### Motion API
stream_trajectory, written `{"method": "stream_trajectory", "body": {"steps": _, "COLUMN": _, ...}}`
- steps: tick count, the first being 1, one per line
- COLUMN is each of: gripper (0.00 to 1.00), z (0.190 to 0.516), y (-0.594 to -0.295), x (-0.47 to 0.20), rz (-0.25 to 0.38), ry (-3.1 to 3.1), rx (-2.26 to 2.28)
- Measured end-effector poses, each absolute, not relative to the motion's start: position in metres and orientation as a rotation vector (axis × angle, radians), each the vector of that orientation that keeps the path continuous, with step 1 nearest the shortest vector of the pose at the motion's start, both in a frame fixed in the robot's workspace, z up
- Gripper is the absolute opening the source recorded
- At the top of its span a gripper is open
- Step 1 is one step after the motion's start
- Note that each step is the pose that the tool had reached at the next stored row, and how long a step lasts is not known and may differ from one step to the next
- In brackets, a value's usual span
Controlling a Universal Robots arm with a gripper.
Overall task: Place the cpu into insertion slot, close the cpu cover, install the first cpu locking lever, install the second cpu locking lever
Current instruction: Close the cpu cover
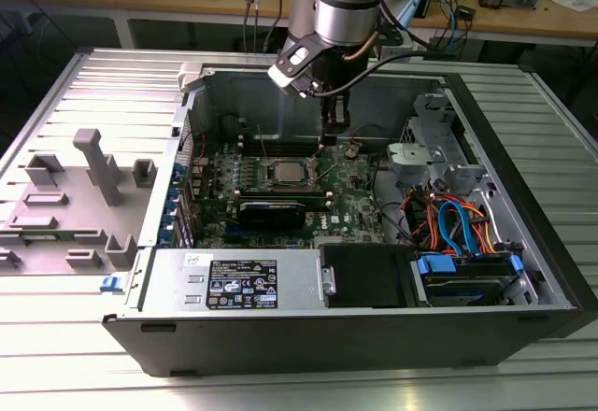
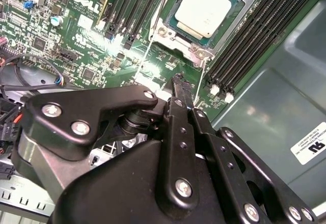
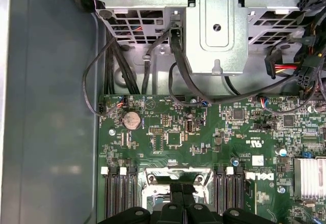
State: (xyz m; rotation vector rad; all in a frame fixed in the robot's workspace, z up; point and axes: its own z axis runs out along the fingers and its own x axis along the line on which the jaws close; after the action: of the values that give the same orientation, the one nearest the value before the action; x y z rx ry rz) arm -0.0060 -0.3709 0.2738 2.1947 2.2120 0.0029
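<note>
The gripper (image 1: 331, 136) is hanging low inside the open case (image 1: 327, 341). Its two black fingers (image 2: 179, 99) are pressing together with nothing between them. Its tip is hovering over the green board (image 1: 350, 191), just past the far corner of the slot (image 1: 306, 174) on the exterior view's right. I can't tell whether it is touching the board.

Nearest to me, a labelled power supply (image 1: 243, 285) is lying along the case's front wall. On the exterior view's right of it, blue and orange cables (image 1: 448, 219) are looping over a drive (image 1: 462, 276). Further in, a black heatsink bar (image 1: 271, 211) is lying on the board, just on the near side of the slot.

The cpu (image 2: 206, 7) is sitting flat in the slot, with the cover (image 2: 178, 37) lying down around it and the silvery top showing through the window. In the second wrist view a thin wire lever (image 2: 146, 48) is running along one side of the cover, and I can't tell whether it is latched. Long dark memory slots (image 2: 254, 35) are flanking the socket on both sides.

In the first wrist view a coin cell (image 3: 132, 120) is sitting on the board beyond the fingers, and behind it black cables are trailing from a metal cage (image 3: 214, 25).

Outside the case, on the exterior view's left, a grey plastic fixture (image 1: 89, 182) is standing on the ribbed table (image 1: 56, 336). Farthest off, wooden benches (image 1: 551, 21) are carrying loose wires.
</note>
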Motion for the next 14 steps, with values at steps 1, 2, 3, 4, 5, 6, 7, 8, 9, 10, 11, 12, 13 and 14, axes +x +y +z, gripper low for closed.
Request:
{"method": "stream_trajectory", "body": {"steps": 1, "gripper": 0.11, "z": 0.2738, "y": -0.3709, "x": -0.0056, "rz": 0.003, "ry": 2.212, "rx": 2.195}}
{"method": "stream_trajectory", "body": {"steps": 2, "gripper": 0.11, "z": 0.2738, "y": -0.3709, "x": -0.0048, "rz": 0.003, "ry": 2.212, "rx": 2.195}}
{"method": "stream_trajectory", "body": {"steps": 3, "gripper": 0.11, "z": 0.2738, "y": -0.3709, "x": -0.004, "rz": 0.003, "ry": 2.212, "rx": 2.195}}
{"method": "stream_trajectory", "body": {"steps": 4, "gripper": 0.11, "z": 0.2738, "y": -0.3709, "x": -0.0028, "rz": 0.003, "ry": 2.212, "rx": 2.195}}
{"method": "stream_trajectory", "body": {"steps": 5, "gripper": 0.11, "z": 0.2738, "y": -0.3709, "x": -0.0023, "rz": 0.003, "ry": 2.212, "rx": 2.195}}
{"method": "stream_trajectory", "body": {"steps": 6, "gripper": 0.11, "z": 0.2738, "y": -0.3709, "x": -0.0018, "rz": 0.003, "ry": 2.212, "rx": 2.195}}
{"method": "stream_trajectory", "body": {"steps": 7, "gripper": 0.11, "z": 0.2738, "y": -0.3709, "x": -0.0011, "rz": 0.003, "ry": 2.212, "rx": 2.195}}
{"method": "stream_trajectory", "body": {"steps": 8, "gripper": 0.11, "z": 0.2738, "y": -0.3709, "x": -0.0007, "rz": 0.003, "ry": 2.212, "rx": 2.195}}
{"method": "stream_trajectory", "body": {"steps": 9, "gripper": 0.11, "z": 0.2738, "y": -0.3709, "x": -0.0004, "rz": 0.003, "ry": 2.212, "rx": 2.195}}
{"method": "stream_trajectory", "body": {"steps": 10, "gripper": 0.11, "z": 0.2738, "y": -0.3709, "x": 0.0003, "rz": 0.003, "ry": 2.212, "rx": 2.195}}
{"method": "stream_trajectory", "body": {"steps": 11, "gripper": 0.11, "z": 0.2738, "y": -0.3709, "x": 0.0011, "rz": 0.003, "ry": 2.212, "rx": 2.195}}
{"method": "stream_trajectory", "body": {"steps": 12, "gripper": 0.11, "z": 0.2738, "y": -0.3709, "x": 0.0014, "rz": 0.003, "ry": 2.212, "rx": 2.195}}
{"method": "stream_trajectory", "body": {"steps": 13, "gripper": 0.11, "z": 0.2738, "y": -0.3709, "x": 0.0018, "rz": 0.003, "ry": 2.212, "rx": 2.195}}
{"method": "stream_trajectory", "body": {"steps": 14, "gripper": 0.11, "z": 0.2738, "y": -0.3709, "x": 0.0022, "rz": 0.003, "ry": 2.212, "rx": 2.195}}
